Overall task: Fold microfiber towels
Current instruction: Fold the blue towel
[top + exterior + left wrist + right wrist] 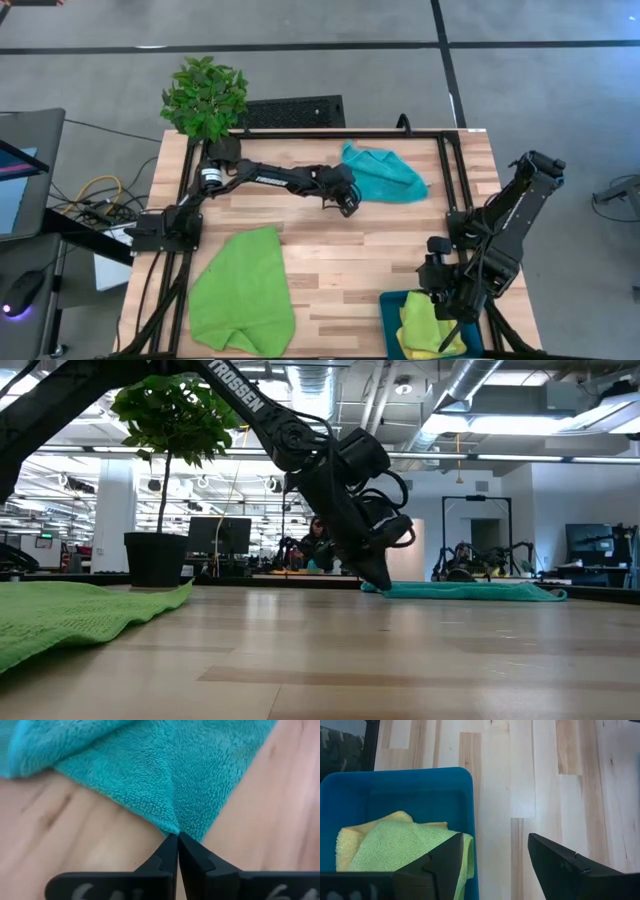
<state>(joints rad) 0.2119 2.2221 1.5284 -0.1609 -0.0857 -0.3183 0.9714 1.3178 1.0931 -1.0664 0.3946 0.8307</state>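
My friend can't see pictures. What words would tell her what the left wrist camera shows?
The left gripper is shut on a corner of the turquoise towel, pinching its tip between two dark fingers. The fuzzy towel fills the upper part of the picture and lies on the light wooden table.

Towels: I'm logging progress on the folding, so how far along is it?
Done, it seems: a yellow towel and a lime green towel lie folded in the blue bin. In hand: the left claw is shut on a corner of the turquoise towel. Left: the other lime green towel lies unfolded. The right claw hangs open at the bin.
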